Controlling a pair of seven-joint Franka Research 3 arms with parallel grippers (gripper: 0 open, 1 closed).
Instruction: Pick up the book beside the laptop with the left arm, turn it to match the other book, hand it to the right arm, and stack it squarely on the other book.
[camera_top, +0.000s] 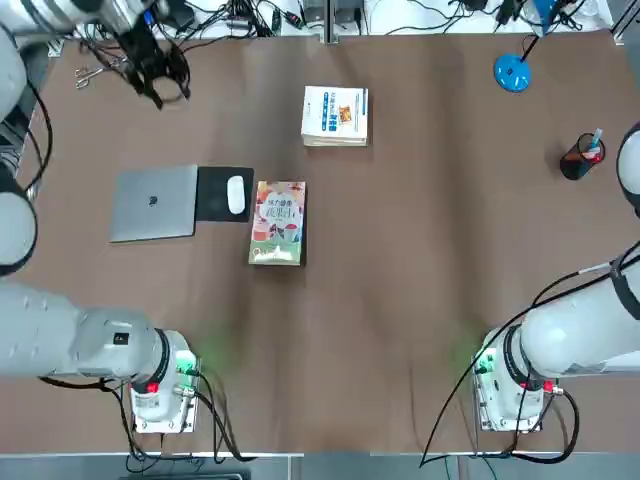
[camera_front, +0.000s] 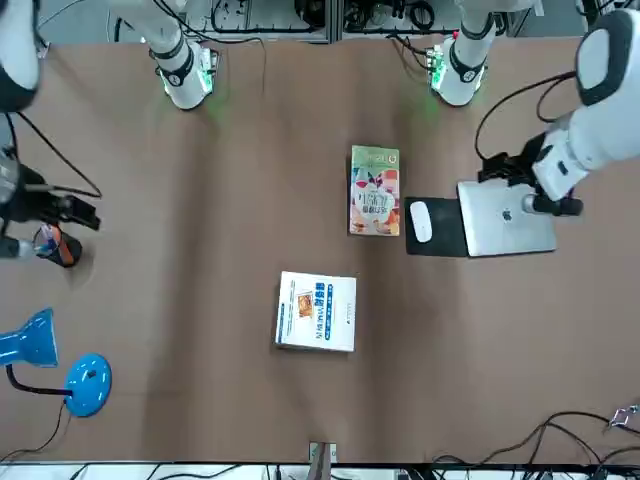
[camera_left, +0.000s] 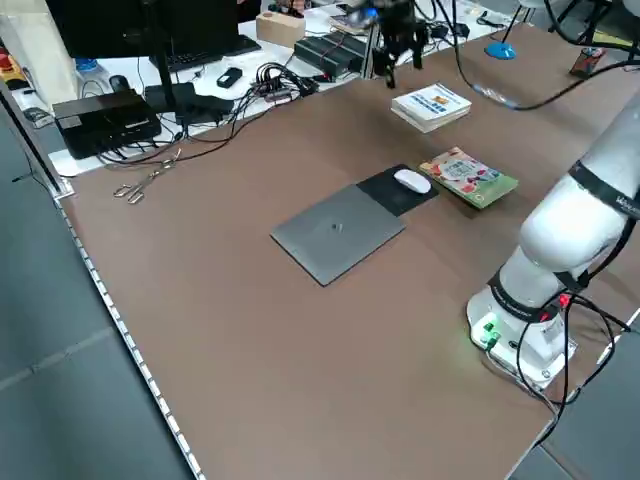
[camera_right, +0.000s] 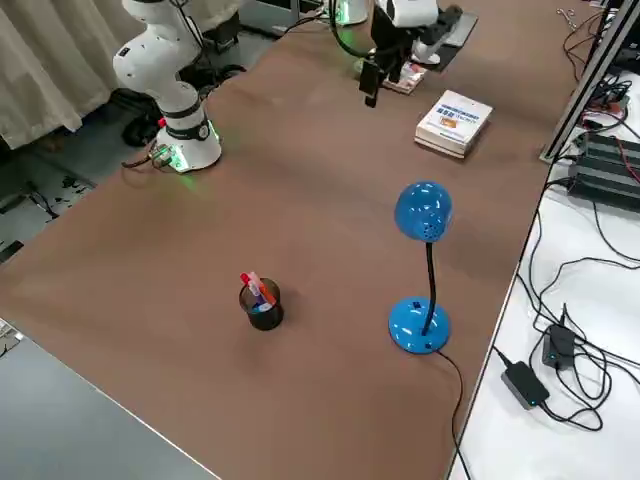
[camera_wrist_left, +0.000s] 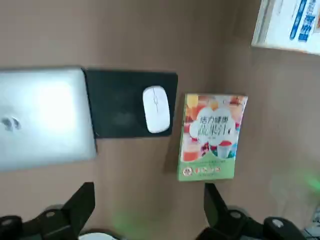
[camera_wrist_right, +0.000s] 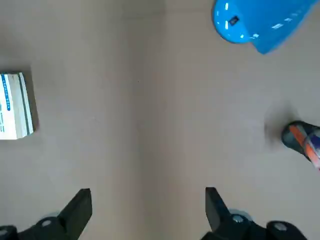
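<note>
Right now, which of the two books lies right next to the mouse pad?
The green-bordered illustrated book, lying beside the black mouse pad that adjoins the laptop. The white book with blue text lies apart, farther up the table.

Matt silver laptop, glossy paper book, matt brown table.

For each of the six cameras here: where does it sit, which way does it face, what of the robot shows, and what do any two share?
Top: overhead, looking down; both bases, open left gripper.
Front: across the table, facing the robot; silver-grey laptop.
Left side: raised, diagonal; left base, green-bordered illustrated book.
Right side: raised, diagonal; blue desk lamp.
Left wrist: looks down past open fingers at the black mouse pad.
Right wrist: open fingers over bare table.
Shared: top and front both show the white book with blue text.
</note>
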